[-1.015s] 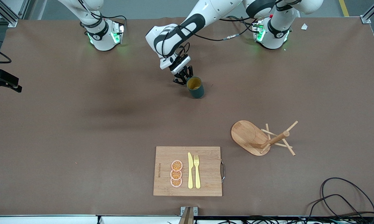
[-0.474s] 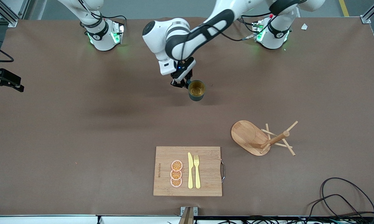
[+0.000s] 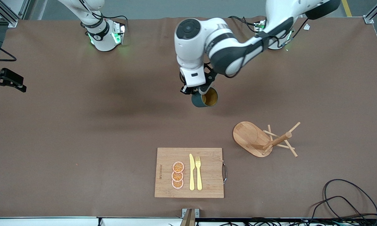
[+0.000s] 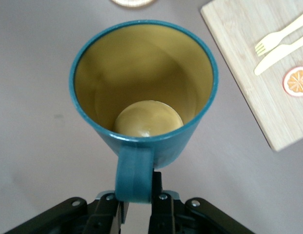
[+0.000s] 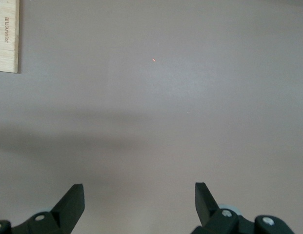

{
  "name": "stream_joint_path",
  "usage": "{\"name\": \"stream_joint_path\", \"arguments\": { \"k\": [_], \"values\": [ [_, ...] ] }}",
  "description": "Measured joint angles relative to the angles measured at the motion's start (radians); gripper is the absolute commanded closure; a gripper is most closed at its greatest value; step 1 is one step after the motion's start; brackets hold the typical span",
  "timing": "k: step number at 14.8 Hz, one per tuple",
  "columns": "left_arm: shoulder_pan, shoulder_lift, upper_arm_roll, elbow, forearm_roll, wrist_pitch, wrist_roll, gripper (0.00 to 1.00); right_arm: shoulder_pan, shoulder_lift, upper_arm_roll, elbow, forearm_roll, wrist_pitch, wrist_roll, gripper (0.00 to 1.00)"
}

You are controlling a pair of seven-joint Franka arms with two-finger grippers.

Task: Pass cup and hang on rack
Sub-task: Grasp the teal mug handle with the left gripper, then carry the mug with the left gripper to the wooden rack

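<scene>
White arms w/ black joints, green base lights, blk cables

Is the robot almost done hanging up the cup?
Not yet. Done: the left claw has the cup by its handle, up off the table. In hand: carrying it, tilted. Left: hanging it on the rack, whose pegs are bare. The right claw waits open, holding nothing.

The teal cup with its yellowish inside is hanging tilted in the air, gripped by its handle. The wooden rack is standing near the board, pegs bare.
</scene>
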Motion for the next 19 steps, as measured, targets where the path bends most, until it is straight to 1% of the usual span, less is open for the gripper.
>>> {"name": "stream_joint_path", "arguments": {
  "k": [1,2,6,8,10,11,12,14,17,19],
  "values": [
    [0.029,0.000,-0.016,-0.003,-0.027,0.020,0.010,0.99,0.018,-0.001,-0.011,0.002,0.000,0.000,0.000,0.00],
    [0.054,0.001,-0.027,-0.004,-0.053,0.037,0.019,0.99,0.052,-0.001,-0.041,0.004,-0.001,0.000,0.000,0.00],
    [0.161,0.004,-0.073,-0.011,-0.182,0.105,0.107,0.99,0.237,-0.002,-0.243,0.009,-0.001,0.000,-0.001,0.00],
    [0.256,0.005,-0.118,-0.029,-0.247,0.135,0.165,0.99,0.311,-0.002,-0.325,0.009,-0.001,0.000,-0.004,0.00],
    [0.374,0.005,-0.173,-0.066,-0.336,0.188,0.238,0.99,0.396,-0.002,-0.417,0.010,-0.001,0.000,-0.007,0.00],
    [0.432,0.005,-0.198,-0.088,-0.379,0.209,0.281,0.99,0.428,-0.002,-0.451,0.010,-0.001,0.000,-0.007,0.00],
    [0.480,0.005,-0.216,-0.106,-0.420,0.221,0.324,0.99,0.442,-0.002,-0.466,0.011,0.000,0.000,-0.007,0.00],
    [0.540,0.006,-0.227,-0.124,-0.499,0.231,0.409,0.99,0.433,-0.002,-0.460,0.012,0.001,-0.003,-0.007,0.00],
    [0.593,0.014,-0.227,-0.132,-0.610,0.238,0.535,0.99,0.347,-0.011,-0.353,0.013,0.001,-0.025,0.023,0.00],
    [0.628,0.025,-0.226,-0.132,-0.683,0.240,0.623,0.99,0.332,-0.023,-0.322,0.013,0.002,-0.036,0.076,0.00]
  ]
}}
